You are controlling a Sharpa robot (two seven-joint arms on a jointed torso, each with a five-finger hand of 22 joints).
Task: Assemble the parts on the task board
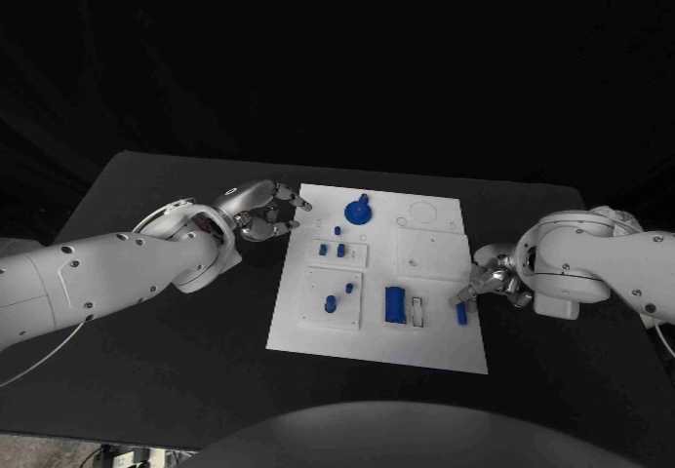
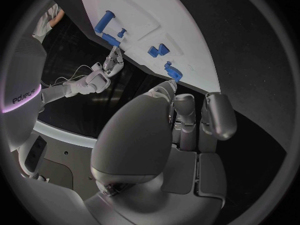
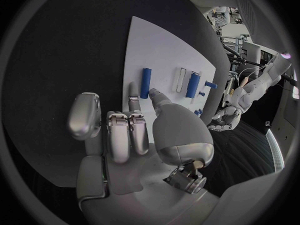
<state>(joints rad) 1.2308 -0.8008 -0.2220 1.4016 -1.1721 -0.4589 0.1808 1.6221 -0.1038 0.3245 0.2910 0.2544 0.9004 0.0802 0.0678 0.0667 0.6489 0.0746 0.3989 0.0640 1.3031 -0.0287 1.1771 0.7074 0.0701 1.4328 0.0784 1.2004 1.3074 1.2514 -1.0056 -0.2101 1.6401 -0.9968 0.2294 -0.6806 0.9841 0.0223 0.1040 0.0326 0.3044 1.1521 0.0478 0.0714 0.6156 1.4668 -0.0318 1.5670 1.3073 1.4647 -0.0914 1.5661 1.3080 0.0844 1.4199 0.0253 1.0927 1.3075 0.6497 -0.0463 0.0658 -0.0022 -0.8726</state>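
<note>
Lying flat: blue bar (image 1: 461,313) on task board (image 1: 436,255) | right hand (image 1: 486,283) fingertips beside, ungrasped | left hand (image 1: 261,211) curled, empty

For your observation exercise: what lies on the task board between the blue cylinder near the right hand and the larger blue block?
In the head view, an empty rectangular slot lies between the blue cylinder and the blue block.

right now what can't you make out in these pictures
- Head view: whether the right hand touches the blue bar by the task board's edge; too small.
- Right wrist view: the fingertips hide the bar's near end.
- Left wrist view: the left hand covers the board's near edge.
</note>
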